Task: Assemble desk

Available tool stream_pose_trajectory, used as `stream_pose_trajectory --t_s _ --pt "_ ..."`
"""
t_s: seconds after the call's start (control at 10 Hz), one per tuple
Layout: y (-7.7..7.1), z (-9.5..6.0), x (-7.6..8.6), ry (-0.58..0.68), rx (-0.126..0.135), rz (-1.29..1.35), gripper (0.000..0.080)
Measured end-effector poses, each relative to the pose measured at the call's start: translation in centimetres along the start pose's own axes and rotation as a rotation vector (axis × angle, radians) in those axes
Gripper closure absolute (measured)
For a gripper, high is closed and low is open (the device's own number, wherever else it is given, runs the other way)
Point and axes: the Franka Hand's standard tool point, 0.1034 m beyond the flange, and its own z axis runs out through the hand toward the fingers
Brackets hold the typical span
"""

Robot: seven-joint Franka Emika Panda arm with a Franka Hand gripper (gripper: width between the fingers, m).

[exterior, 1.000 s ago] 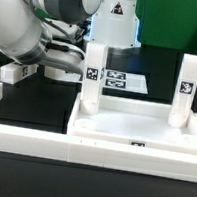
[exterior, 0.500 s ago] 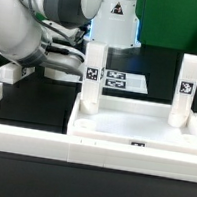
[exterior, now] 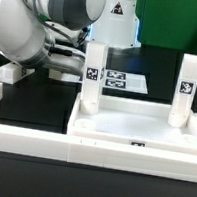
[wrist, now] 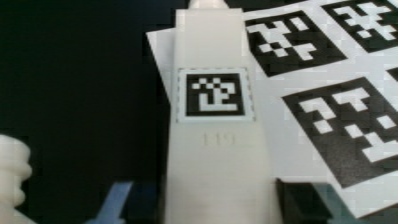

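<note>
Desk tray (exterior: 133,129) lies flat on black tabletop (exterior: 40,104), centre-right, near side; long axis runs L–R. Two legs stand upright in its far corners, long axes vertical, tags facing near: left leg (exterior: 90,83) and right leg (exterior: 186,90). Third leg (exterior: 14,72) lies on its side far left, well apart from tray, long axis approx front to back, slanting away to the right. Arm reaches in from left. Fingers (wrist: 121,203) sit one each side of a leg lying on its side, clamped on it. Marker board (exterior: 124,81) lies just behind left leg.
</note>
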Motion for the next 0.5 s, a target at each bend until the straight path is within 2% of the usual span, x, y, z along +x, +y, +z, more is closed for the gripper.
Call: stream_pose_trajectory --t_s 0.3,0.5 --pt "-0.2 -0.1 0.0 0.002 -0.008 -0.009 0.0511" --pt "-0.7 -1.8 -0.4 0.028 -0.067 -0.127 0.0511"
